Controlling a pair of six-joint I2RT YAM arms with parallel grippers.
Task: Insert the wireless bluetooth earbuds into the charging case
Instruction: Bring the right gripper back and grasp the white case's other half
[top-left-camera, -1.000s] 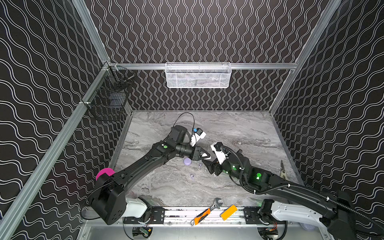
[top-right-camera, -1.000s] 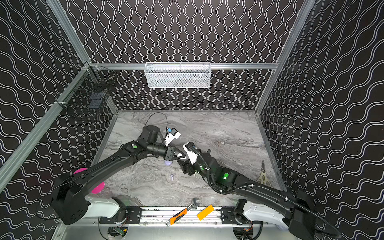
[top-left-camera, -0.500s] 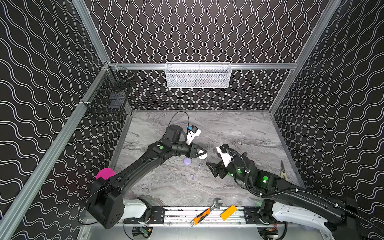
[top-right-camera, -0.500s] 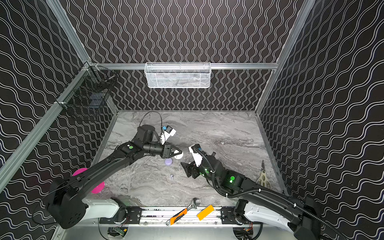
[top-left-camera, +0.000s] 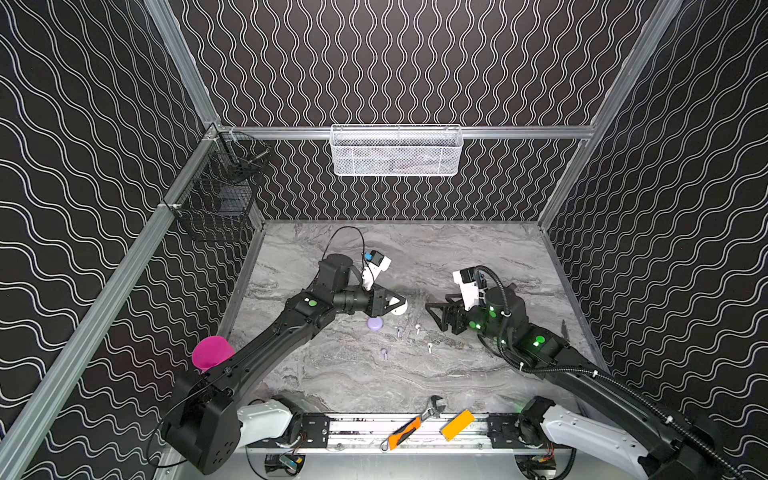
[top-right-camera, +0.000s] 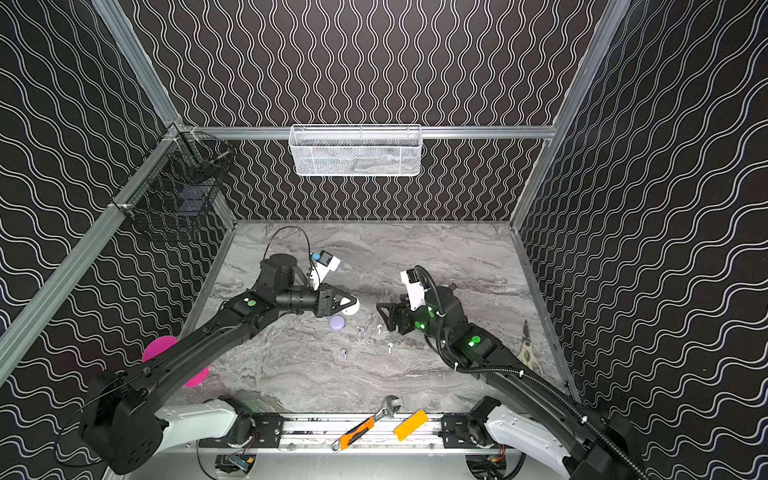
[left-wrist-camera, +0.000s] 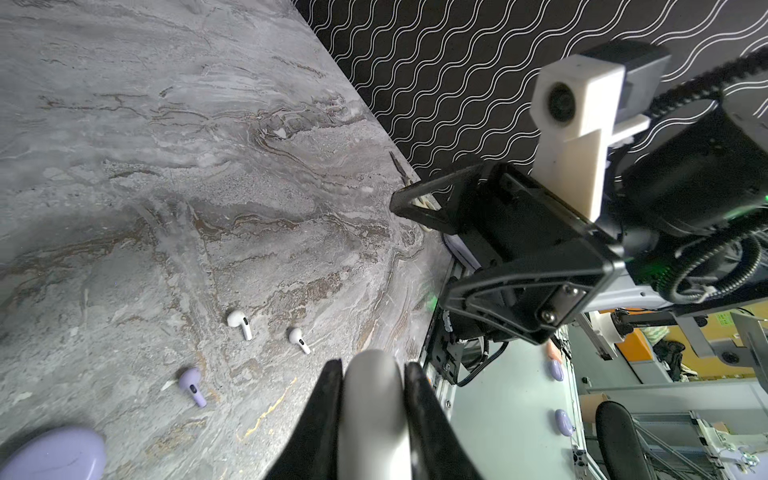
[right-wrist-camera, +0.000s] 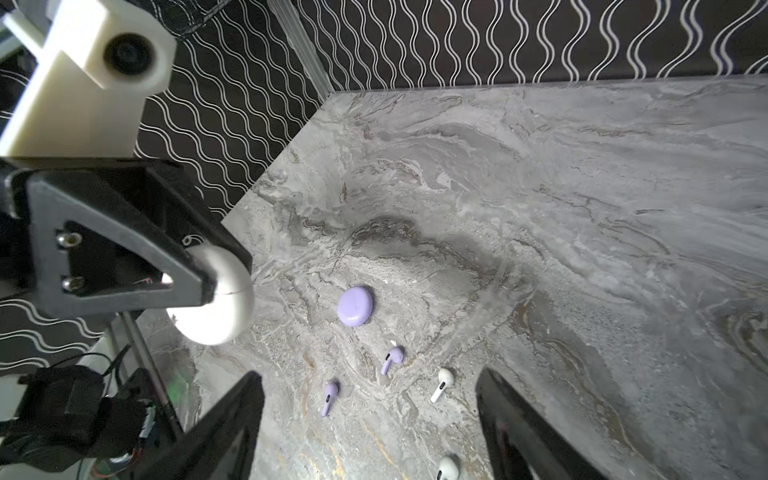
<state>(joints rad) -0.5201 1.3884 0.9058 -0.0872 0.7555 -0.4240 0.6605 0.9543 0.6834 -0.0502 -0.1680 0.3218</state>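
My left gripper (top-left-camera: 401, 306) is shut on a round white charging case (top-left-camera: 400, 308), held high above the marble table; the black fingers (left-wrist-camera: 328, 399) press its two sides (left-wrist-camera: 372, 399). A closed lavender charging case (top-left-camera: 375, 323) lies on the table right below it. Several tiny stemmed earbuds lie loose between the arms: two lavender (top-left-camera: 399, 331) (top-left-camera: 384, 353) and two white (top-left-camera: 417, 328) (top-left-camera: 429, 347). My right gripper (top-left-camera: 434, 318) stands open and empty to their right, and the earbuds (right-wrist-camera: 392, 358) (right-wrist-camera: 442, 382) show on the table beyond its spread jaws.
A pink cup (top-left-camera: 212, 353) stands at the left edge behind my left arm. Pliers (top-right-camera: 528, 349) lie by the right wall. A wrench (top-left-camera: 432, 405), an orange-handled tool (top-left-camera: 401, 432) and an orange block (top-left-camera: 457, 424) lie on the front rail. Wire baskets (top-left-camera: 395, 149) (top-left-camera: 224, 195) hang on the walls.
The two grippers were close together a second ago. My right gripper has drawn back to the right, open and empty, and my left gripper has kept the white case.
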